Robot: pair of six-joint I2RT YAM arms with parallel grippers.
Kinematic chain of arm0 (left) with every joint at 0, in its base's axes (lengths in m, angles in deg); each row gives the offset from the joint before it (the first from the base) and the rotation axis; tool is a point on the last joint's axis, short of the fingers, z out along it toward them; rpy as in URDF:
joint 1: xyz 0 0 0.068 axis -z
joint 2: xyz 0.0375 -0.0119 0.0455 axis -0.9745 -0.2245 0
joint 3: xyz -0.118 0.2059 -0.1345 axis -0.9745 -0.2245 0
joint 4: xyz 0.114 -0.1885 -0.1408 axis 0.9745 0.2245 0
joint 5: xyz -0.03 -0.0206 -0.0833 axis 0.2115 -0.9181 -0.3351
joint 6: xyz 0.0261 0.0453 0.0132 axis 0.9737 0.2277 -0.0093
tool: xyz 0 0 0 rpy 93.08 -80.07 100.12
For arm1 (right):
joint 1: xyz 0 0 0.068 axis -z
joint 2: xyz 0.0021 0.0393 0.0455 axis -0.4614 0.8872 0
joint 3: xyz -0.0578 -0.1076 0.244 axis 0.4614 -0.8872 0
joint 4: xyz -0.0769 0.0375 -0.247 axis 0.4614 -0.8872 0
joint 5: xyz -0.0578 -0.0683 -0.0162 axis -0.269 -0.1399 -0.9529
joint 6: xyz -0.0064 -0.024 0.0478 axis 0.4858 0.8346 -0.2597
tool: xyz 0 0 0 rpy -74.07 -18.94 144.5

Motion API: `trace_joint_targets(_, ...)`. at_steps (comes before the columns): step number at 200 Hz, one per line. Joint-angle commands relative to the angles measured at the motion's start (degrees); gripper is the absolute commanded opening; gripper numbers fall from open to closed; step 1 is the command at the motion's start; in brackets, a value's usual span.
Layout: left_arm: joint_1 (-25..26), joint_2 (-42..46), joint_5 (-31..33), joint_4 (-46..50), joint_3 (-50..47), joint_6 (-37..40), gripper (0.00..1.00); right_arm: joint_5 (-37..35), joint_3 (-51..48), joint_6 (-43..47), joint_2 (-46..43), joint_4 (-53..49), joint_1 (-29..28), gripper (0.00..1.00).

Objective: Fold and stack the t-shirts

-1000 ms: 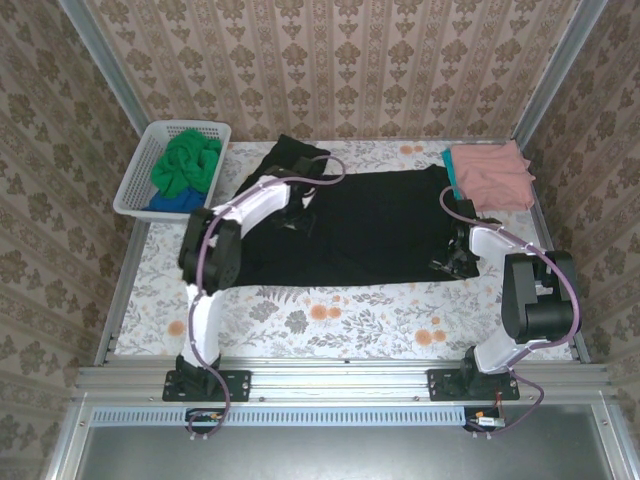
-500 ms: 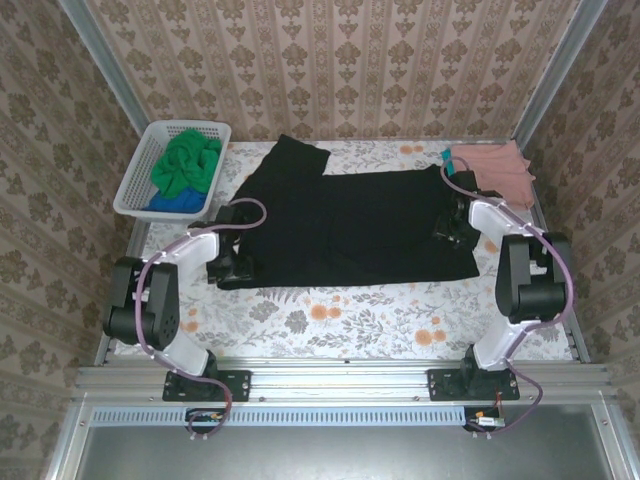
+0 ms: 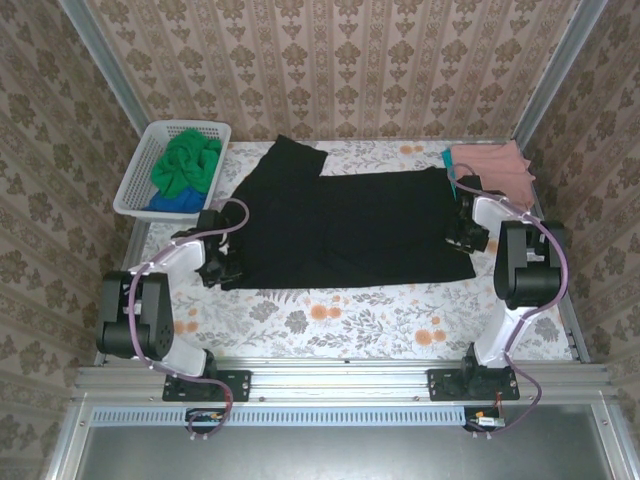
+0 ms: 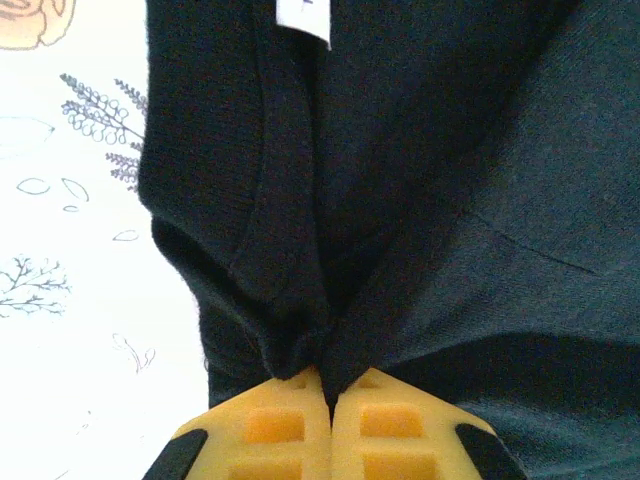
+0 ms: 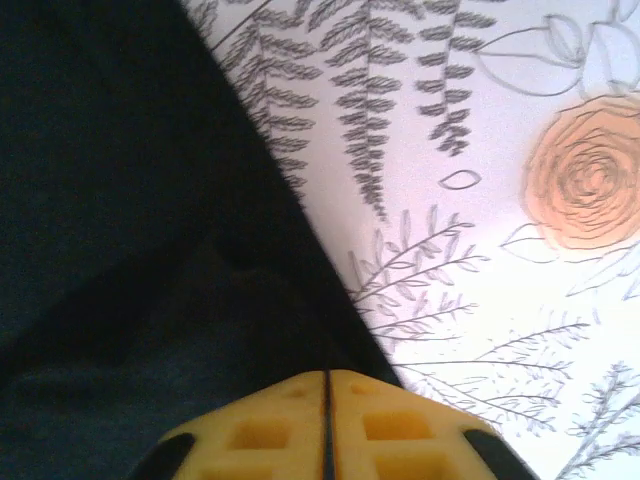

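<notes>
A black t-shirt (image 3: 340, 225) lies spread flat across the middle of the table, one sleeve reaching toward the back. My left gripper (image 3: 220, 266) is at its left edge, near the collar. In the left wrist view its yellow fingers (image 4: 270, 425) are shut on a bunched fold of the black t-shirt (image 4: 430, 180), below a white label (image 4: 303, 20). My right gripper (image 3: 463, 238) is at the shirt's right edge, closing (image 5: 327, 385) on the hem of the black t-shirt (image 5: 120, 200). A salmon pink t-shirt (image 3: 492, 172) lies folded at the back right on a teal t-shirt (image 3: 447, 158).
A white lattice basket (image 3: 135, 185) at the back left holds a bright green t-shirt (image 3: 187, 160) and a blue t-shirt (image 3: 175, 203). The floral tablecloth (image 3: 340, 315) shows bare along the front. Metal rails edge the table, with wallpapered walls close behind.
My left gripper has swung from the shirt's middle out to its left edge and taken hold there. The right gripper moved back along the right edge. The shirt now lies flatter.
</notes>
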Motion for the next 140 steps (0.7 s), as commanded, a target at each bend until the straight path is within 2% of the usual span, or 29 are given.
trace_joint_targets(1,-1.19,1.52,-2.05,0.06,-1.86,-1.14,0.0,-1.54,-0.59,-0.05,-3.09,-1.67,1.02,0.0)
trace_joint_targets(50,-1.6,1.0,-3.52,-0.87,-2.48,-1.37,0.0,3.89,-3.73,0.27,-6.93,1.34,1.12,0.0)
trace_joint_targets(67,-1.57,0.82,-3.57,-0.95,-2.37,-1.35,0.0,4.79,-4.12,0.8,-5.64,1.09,1.12,0.3)
trace_joint_targets(89,-1.56,0.94,-3.74,-0.94,-2.16,-1.31,0.0,3.59,-3.89,0.7,-3.08,-0.45,1.12,0.41)
trace_joint_targets(117,-1.6,0.57,-3.74,-0.98,-2.21,-1.16,0.0,3.29,-4.11,0.56,-1.16,0.04,1.12,0.4)
trace_joint_targets(140,-1.62,0.28,-3.48,-0.75,-2.1,-1.16,0.0,3.13,-3.37,0.5,-0.74,-0.72,1.12,0.23)
